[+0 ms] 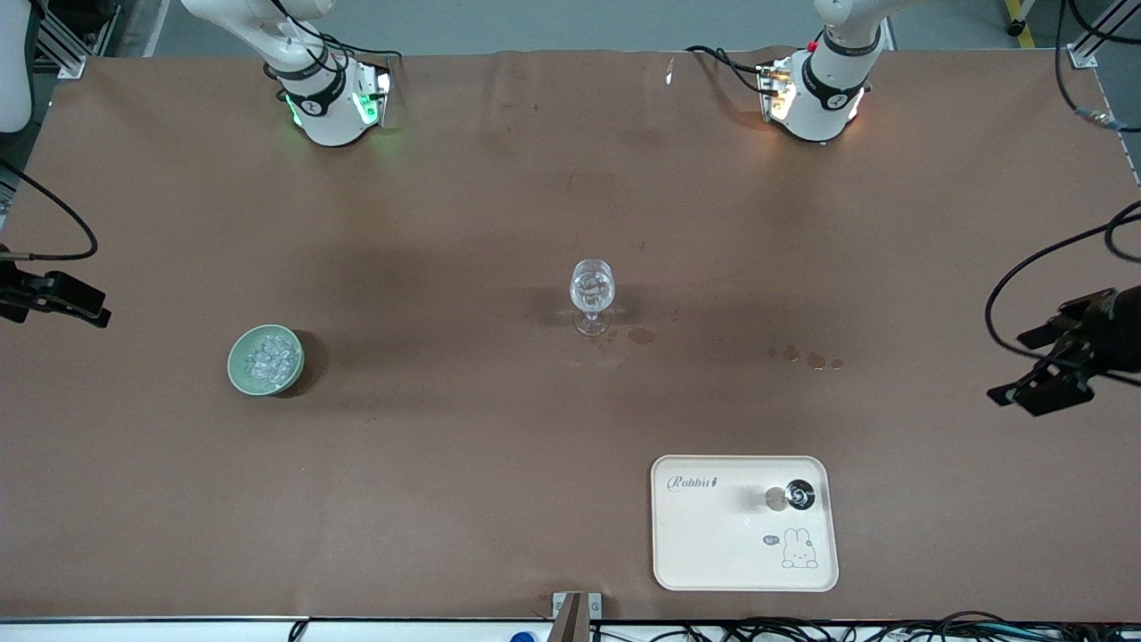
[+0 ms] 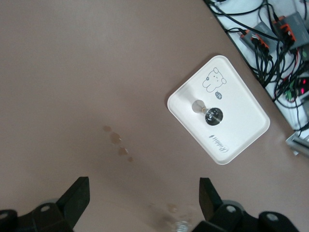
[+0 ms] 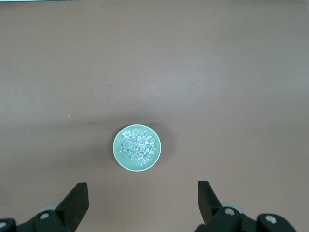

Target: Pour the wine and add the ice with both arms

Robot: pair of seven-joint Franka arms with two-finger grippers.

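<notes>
**Wine glass mid-frame, both arms drawn back to the table ends**

Table (image 1: 446, 446): brown cover, with damp spots (image 1: 807, 358) between the glass and the left arm's end, and more at the glass foot. These are probably spilled liquid.

Tray (image 1: 713, 553): low in the front view, toward the left arm's end. A small stemmed cup stands on it, seen from above, within that arm's reach for pouring.

Bowl (image 1: 266, 358): green, full of ice cubes, toward the right arm's end, which suits that arm for the ice.

Wine glass (image 1: 592, 294): upright at frame centre, between the two arms' supplies. Its contents look clear and glinting; I cannot tell whether they are liquid, ice or nothing.

Left gripper (image 2: 143, 193): fingers spread wide and holding nothing, high over the table's end near the tray.

Right gripper (image 3: 142, 195): the same, looking down on the bowl.

This layout fits either a set-up or a finished run.
</notes>
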